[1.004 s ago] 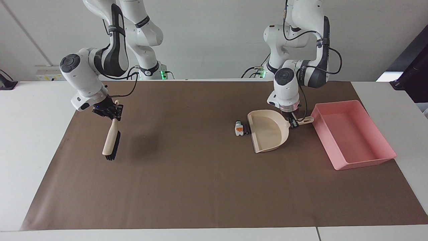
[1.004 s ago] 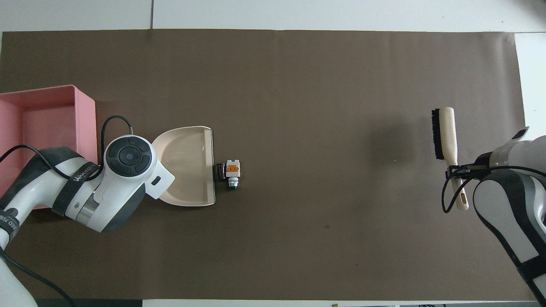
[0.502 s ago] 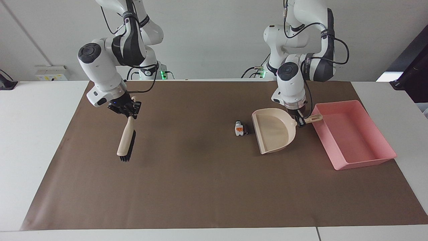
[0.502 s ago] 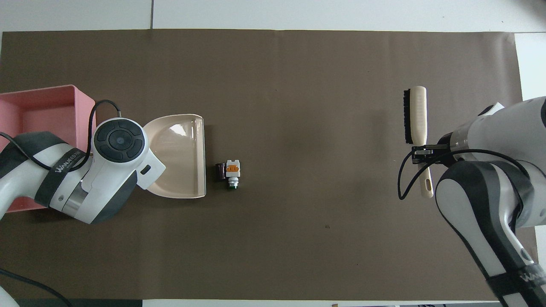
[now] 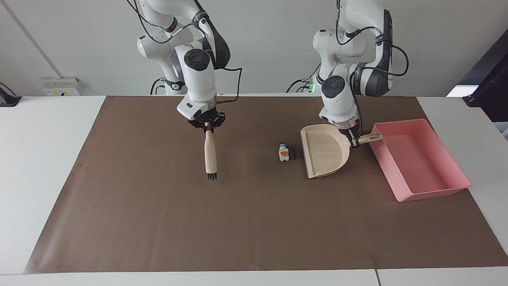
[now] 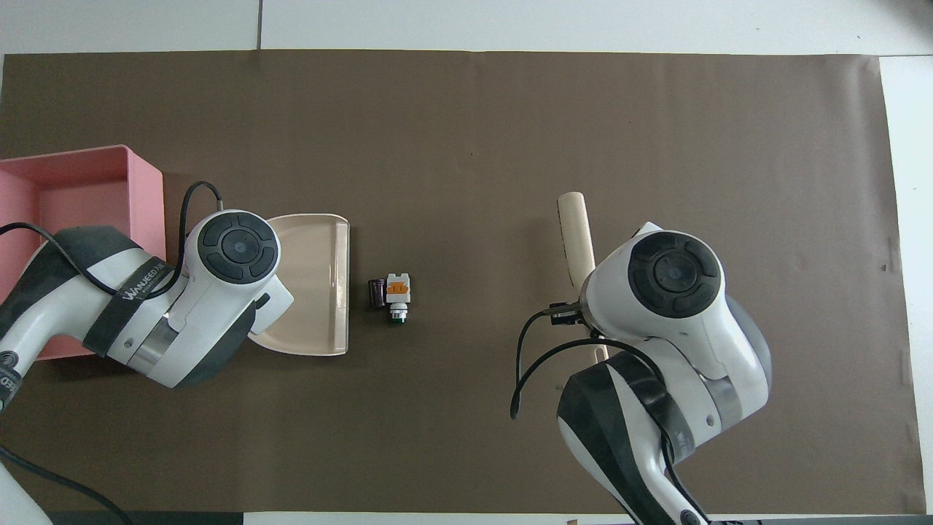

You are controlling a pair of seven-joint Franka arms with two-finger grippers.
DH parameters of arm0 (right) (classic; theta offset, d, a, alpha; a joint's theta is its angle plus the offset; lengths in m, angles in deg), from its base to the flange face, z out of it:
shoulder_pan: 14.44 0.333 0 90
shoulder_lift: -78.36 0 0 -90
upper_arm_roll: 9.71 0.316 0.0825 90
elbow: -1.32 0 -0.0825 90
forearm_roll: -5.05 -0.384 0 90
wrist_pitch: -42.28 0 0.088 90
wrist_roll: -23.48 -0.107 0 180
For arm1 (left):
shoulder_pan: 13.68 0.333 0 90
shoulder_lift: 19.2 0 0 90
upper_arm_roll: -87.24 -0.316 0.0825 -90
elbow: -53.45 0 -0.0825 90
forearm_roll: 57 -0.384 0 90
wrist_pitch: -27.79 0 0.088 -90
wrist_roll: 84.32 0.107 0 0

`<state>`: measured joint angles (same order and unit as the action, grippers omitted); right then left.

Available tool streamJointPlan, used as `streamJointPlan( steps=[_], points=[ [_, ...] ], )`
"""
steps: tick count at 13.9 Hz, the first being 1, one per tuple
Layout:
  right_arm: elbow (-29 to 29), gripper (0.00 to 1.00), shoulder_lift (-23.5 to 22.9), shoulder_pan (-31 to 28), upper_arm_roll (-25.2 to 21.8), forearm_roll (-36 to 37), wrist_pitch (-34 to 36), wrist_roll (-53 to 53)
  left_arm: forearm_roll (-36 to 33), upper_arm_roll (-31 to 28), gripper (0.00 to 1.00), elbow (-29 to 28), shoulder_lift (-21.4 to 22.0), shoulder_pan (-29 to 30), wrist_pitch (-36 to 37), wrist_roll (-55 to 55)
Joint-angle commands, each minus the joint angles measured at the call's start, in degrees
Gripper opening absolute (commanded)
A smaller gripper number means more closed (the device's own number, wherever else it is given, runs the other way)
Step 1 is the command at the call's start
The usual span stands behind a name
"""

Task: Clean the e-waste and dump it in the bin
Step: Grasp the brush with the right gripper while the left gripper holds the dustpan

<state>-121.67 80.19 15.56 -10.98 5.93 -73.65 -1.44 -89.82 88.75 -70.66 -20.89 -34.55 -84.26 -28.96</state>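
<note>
Brown paper covers the bench (image 5: 254,222), with the e-waste lying between a raised brush and a waiting dustpan.

At the left arm's end sits the pink bin (image 5: 420,159), its long axis running toward and away from the robots. Beside it the left hand (image 5: 354,142) grips the handle of the beige dustpan (image 5: 323,153), whose open lip faces the right arm's end. Just off that lip, apart from it, lies the e-waste (image 5: 284,152), with its white-and-orange part and its black part side by side along the sweep line; which way it points I cannot tell. The right hand (image 5: 207,126) clenches the brush (image 5: 210,157), hanging bristles-down over the paper, well apart from the e-waste, so a sweep must run toward the dustpan.
</note>
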Motion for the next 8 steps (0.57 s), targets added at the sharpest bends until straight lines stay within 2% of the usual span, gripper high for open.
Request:
streamJointPlan(
  steps=[1,4,8],
  points=[
    [0.99,0.0,-0.86,5.23,-0.23,0.0,-0.17,-6.87,-3.22,-0.55,0.0,-0.08,-0.24,-2.59,1.92,-4.81],
    [0.9,0.0,-0.86,8.85,-0.14,0.0,-0.35,-9.88,-5.42,-0.55,0.0,-0.42,-3.05,-5.13,2.18,-10.0],
    [3.0,0.0,-6.56,11.84,0.04,-1.23,-2.02,-9.88,-5.51,-0.46,0.0,-1.22,-2.97,-5.49,2.1,-10.54]
  ],
)
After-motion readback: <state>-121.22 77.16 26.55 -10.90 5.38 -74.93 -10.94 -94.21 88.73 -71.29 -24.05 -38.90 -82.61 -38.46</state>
